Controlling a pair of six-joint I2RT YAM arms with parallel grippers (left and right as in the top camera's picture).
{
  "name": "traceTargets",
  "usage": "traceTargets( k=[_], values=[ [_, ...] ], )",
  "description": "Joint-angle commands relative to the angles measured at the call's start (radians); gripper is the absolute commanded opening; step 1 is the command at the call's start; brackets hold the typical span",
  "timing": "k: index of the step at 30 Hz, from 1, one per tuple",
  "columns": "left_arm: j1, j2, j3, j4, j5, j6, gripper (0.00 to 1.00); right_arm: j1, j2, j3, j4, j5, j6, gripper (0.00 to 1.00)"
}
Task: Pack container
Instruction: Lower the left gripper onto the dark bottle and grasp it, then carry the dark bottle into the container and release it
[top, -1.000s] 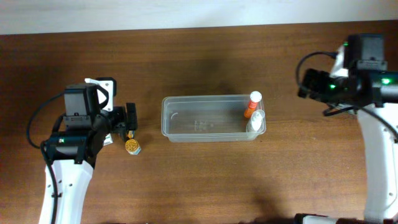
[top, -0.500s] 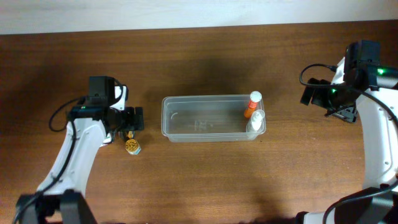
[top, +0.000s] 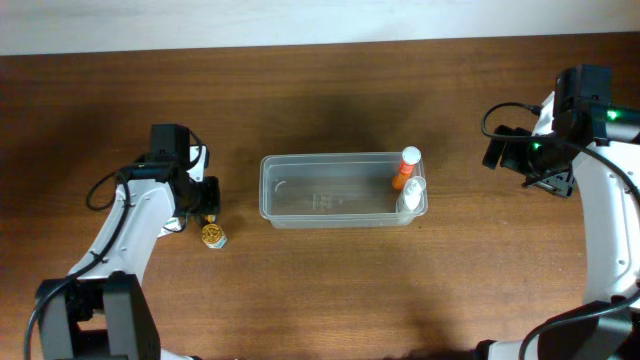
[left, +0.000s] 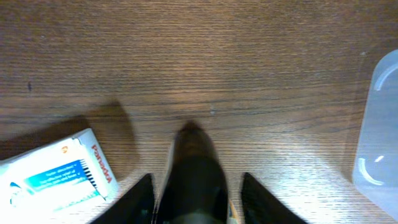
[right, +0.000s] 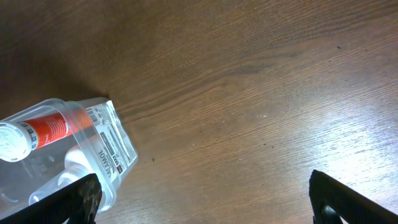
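Your wooden table (top: 320, 90) fills the overhead view, and the two arms stand at its opposite ends, well apart from each other. The container (top: 300, 160) sits near the middle of the table, long side running left to right, closer to your left arm than to your right. Most of its floor is bare, and what it holds is crowded at the end nearest your right arm. Your left gripper (top: 208, 194) sits low over the table just beside the container's left end, and its fingers (left: 142, 200) are half closed and closing. A dark brown object (left: 194, 180) stands between them with a thin strip of wood showing on either side, so nothing is clamped. You cannot tell from these views what that object is. Your right gripper (right: 204, 186) hangs well clear of the container's corner (right: 93, 155), with its jaws wide apart and only bare wood between them. A white box (left: 56, 177) with blue and red print lies flat beside your left fingers. In the container, an orange bottle (top: 404, 170) with a white cap leans at the right end, and a white bottle (top: 412, 194) sits right against it. A small gold-lidded jar (top: 213, 235) stands on the table just in front of your left gripper.
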Motion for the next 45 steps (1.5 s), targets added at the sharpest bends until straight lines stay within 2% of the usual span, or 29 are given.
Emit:
traceTargets(
  k=[1,3,6,14,16,18,23,30,37,41,45],
  values=[
    [0.004,0.000,0.016,0.003,0.000,0.005,0.33,-0.003,0.005,-0.008,0.003,-0.008,-0.010,0.99],
    [0.004,0.000,0.016,0.002,0.000,0.005,0.25,-0.003,0.005,-0.008,0.003,-0.009,-0.010,0.99],
    [0.004,-0.001,0.016,0.002,0.000,0.006,0.20,-0.003,0.005,-0.008,0.003,-0.009,-0.010,0.99],
    [0.004,-0.027,0.074,0.001,-0.003,0.006,0.18,-0.003,0.005,-0.008,0.002,-0.009,-0.010,0.99],
    [0.001,-0.051,0.114,-0.009,0.004,0.005,0.09,-0.003,0.005,-0.008,0.002,-0.009,-0.010,0.99],
    [-0.013,-0.089,0.173,-0.043,0.038,0.005,0.05,-0.003,0.005,-0.008,0.002,-0.009,-0.010,0.99],
    [-0.129,-0.201,0.305,-0.133,0.064,0.004,0.01,-0.003,0.005,-0.008,0.002,-0.009,-0.010,0.99],
    [-0.366,-0.262,0.325,-0.081,0.060,-0.108,0.01,-0.003,0.005,-0.008,0.002,-0.009,-0.010,0.99],
    [-0.609,-0.088,0.326,0.085,0.060,-0.247,0.01,-0.003,0.005,-0.008,0.002,-0.009,-0.010,0.99],
    [-0.683,0.026,0.326,0.188,0.060,-0.291,0.01,-0.003,0.005,-0.008,0.001,-0.009,-0.010,0.99],
    [-0.725,0.112,0.326,0.214,0.003,-0.348,0.01,-0.003,0.005,-0.008,0.001,-0.009,-0.010,0.99]
  ],
)
